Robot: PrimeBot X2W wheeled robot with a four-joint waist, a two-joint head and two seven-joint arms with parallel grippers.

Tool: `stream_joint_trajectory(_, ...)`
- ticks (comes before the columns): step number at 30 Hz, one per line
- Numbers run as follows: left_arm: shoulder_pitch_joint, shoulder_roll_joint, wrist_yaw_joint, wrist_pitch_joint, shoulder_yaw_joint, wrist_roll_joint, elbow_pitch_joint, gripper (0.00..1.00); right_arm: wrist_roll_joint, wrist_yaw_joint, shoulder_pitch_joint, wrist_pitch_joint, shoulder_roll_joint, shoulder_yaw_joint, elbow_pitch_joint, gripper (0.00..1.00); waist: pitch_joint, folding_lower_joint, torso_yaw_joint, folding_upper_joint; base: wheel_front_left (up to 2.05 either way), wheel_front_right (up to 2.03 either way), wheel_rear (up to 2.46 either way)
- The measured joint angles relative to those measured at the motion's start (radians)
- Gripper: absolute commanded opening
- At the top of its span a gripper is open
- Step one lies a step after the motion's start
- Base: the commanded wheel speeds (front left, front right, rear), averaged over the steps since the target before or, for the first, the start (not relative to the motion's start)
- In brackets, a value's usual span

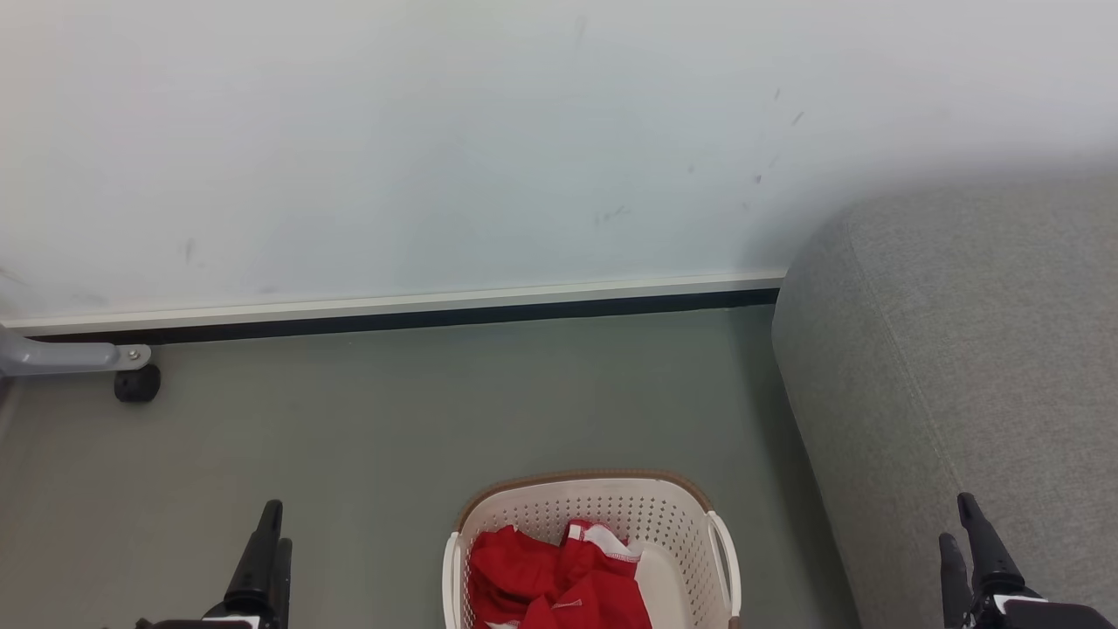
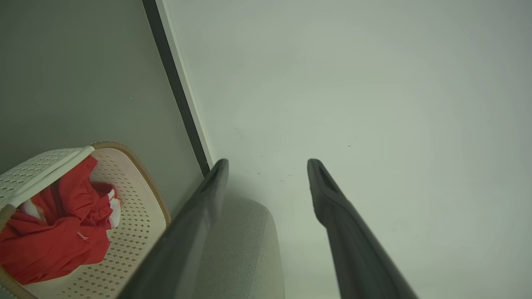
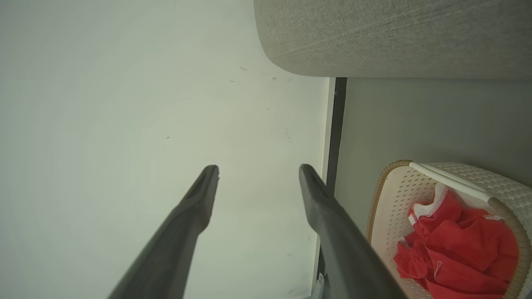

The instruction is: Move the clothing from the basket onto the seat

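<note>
Clothing [image 1: 559, 581]: red heap in basket [image 1: 603, 507], on floor [image 1: 393, 419] nr seat [image 1: 961, 349].
L gripper [image 2: 268, 162]: fingers apart, empty.
R gripper [image 3: 258, 167]: fingers apart, empty.

Seen from head cam, left end effector [image 1: 278, 524] = 2 long fingers [image 2: 345, 241], matte black to dk grey, thick at root, tapering to narrow rounded tips. Wrist cam shows a shallow recessed slot on inner face nr each tip; surface smooth, slight sheen. At root: black housing w/ small pale patch [image 1: 232, 621] at frame btm. The right end effector [image 1: 955, 518] has the same build: 2 black tapered fingers w/ same slot nr tips. Root is a black block w/ white strip [image 1: 1015, 602] across it.
</note>
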Motion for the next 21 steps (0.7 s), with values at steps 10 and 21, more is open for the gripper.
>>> stream_joint_trajectory(10, 0.0, 0.0, 0.004, -0.037, -0.034, 0.036, -0.021, 1.0, -0.008, -0.001, 0.0, -0.035, 0.0, 0.03, -0.01, 1.0, -0.007, 0.0, 0.0, 0.0001, 0.0, 0.0, 0.0)
stream_joint_trajectory(21, 0.0, 0.001, 0.035, -0.076, -0.057, 0.136, -0.065, 1.0, -0.093, -0.034, 0.0, -0.076, -0.001, 0.047, -0.044, 1.0, -0.014, 0.0, -0.001, 0.0, 0.0, 0.0, 0.0)
